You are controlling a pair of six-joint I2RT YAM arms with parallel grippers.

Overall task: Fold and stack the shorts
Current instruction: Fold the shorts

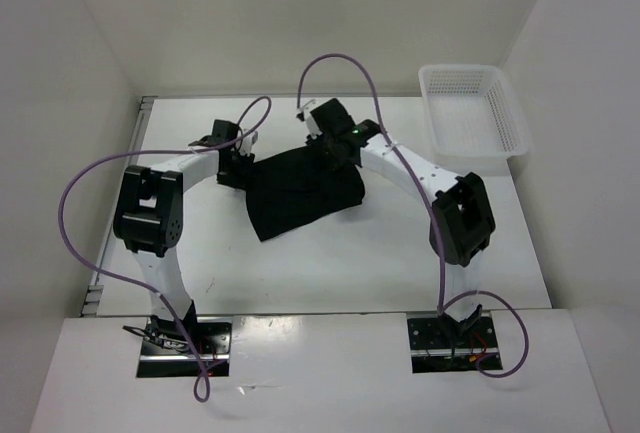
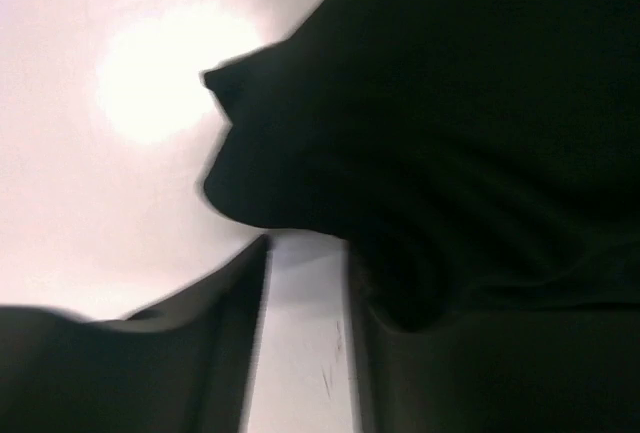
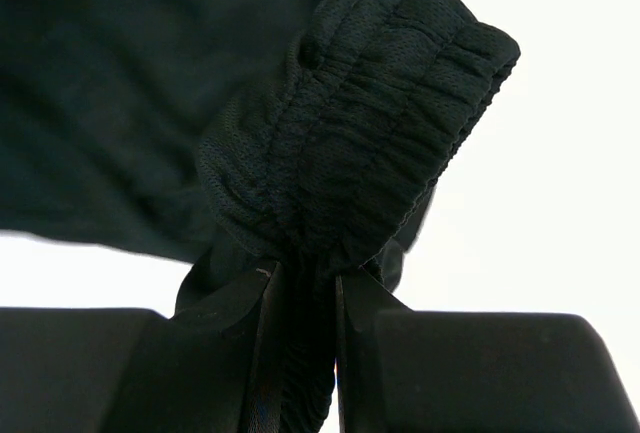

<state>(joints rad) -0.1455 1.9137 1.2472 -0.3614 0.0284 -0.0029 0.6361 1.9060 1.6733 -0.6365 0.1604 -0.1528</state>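
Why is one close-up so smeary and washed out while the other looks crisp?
Left wrist view: the black soft fabric shorts have smeared edges, and a glare patch bleaches the white surface; right wrist view: sharp, the gathered mesh waistband reads clearly; top view: even light, soft shadows.

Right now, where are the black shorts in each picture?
Top external: the shorts are in the middle of the white table.
Left wrist: the shorts fill the upper right, dark and blurry.
Right wrist: the shorts bunch up in the middle, their waistband pinched in the right claw.
Shared landmark: the white table shows pale behind the shorts in every view.
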